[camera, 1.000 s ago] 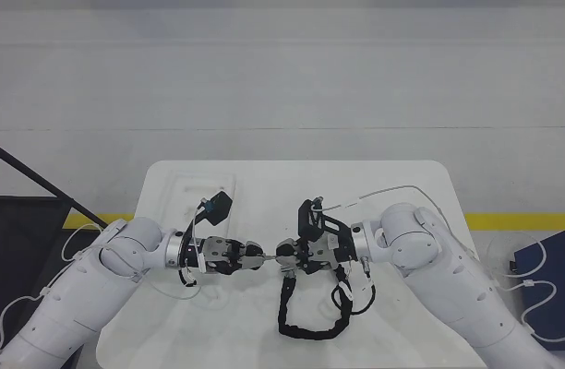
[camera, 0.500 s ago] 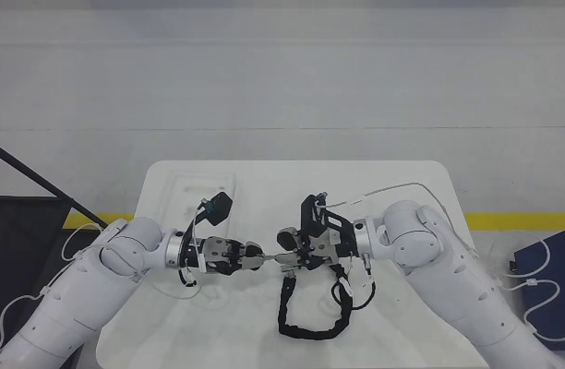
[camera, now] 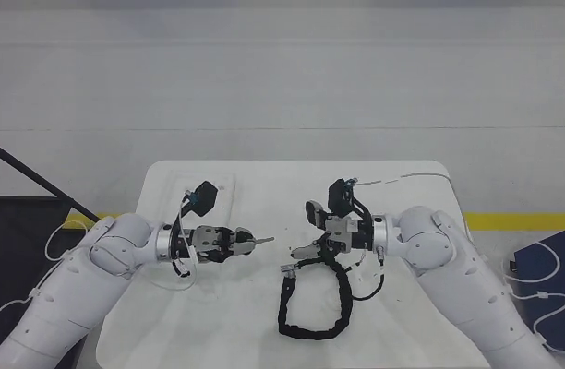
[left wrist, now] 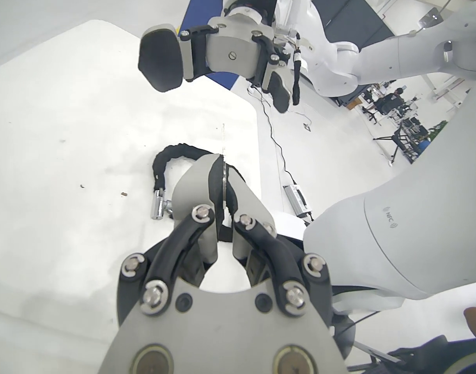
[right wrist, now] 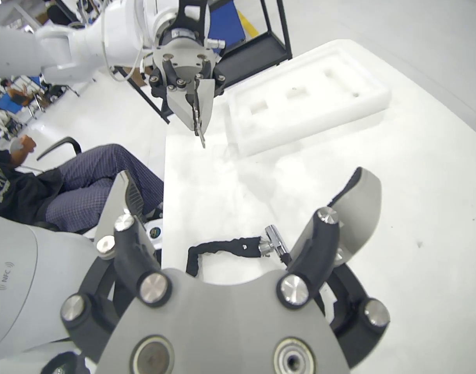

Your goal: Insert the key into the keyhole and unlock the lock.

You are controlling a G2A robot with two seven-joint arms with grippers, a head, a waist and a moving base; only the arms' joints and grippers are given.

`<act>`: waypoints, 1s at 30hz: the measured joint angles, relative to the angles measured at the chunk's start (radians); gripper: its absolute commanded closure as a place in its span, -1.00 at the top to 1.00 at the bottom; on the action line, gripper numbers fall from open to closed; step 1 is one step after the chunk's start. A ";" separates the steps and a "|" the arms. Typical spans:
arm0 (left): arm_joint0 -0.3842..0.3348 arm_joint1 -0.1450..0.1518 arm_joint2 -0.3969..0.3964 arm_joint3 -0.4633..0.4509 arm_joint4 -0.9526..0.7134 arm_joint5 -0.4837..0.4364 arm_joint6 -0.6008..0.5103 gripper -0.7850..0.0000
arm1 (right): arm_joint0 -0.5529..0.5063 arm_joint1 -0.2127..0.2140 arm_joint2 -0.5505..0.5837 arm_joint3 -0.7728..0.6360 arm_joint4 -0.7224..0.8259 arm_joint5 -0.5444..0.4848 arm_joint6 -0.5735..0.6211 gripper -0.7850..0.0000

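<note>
Top view: pinches the key [camera: 262, 241] in the fingers of the left gripper [camera: 248, 243], blade level, tip toward the released right gripper [camera: 308, 233], clear gap between. Left wrist view: finds the lock [left wrist: 158, 205] lying flat on the worktop [left wrist: 66, 99], apart from the key. Right wrist view: hovers spread fingers over the lock's metal end, near the worktop's edge.

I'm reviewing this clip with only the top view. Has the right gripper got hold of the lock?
Observer: No. The right wrist view shows the right gripper wide open, with the lock lying on the table below it, not gripped.
Operator: How is the left gripper holding the key?
Observer: The left gripper is shut on the key, which is pinched flat between the pads. Only the blade's end sticks out past them.
</note>
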 measured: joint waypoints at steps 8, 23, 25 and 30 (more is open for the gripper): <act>0.058 0.024 -0.119 -0.124 0.103 0.013 0.016 -1.00 | -0.064 0.015 0.065 0.041 -0.052 -0.050 -0.069 1.00; 0.248 0.055 -0.357 -0.164 0.058 -0.003 0.162 -1.00 | -0.064 0.015 0.064 0.040 -0.050 -0.048 -0.068 1.00; 0.251 0.055 -0.358 -0.163 0.056 -0.006 0.173 -1.00 | -0.067 0.013 0.054 0.027 -0.070 -0.033 -0.067 1.00; 0.250 0.055 -0.358 -0.163 0.057 -0.005 0.168 -1.00 | 0.000 0.003 -0.007 -0.038 -0.338 0.027 -0.026 1.00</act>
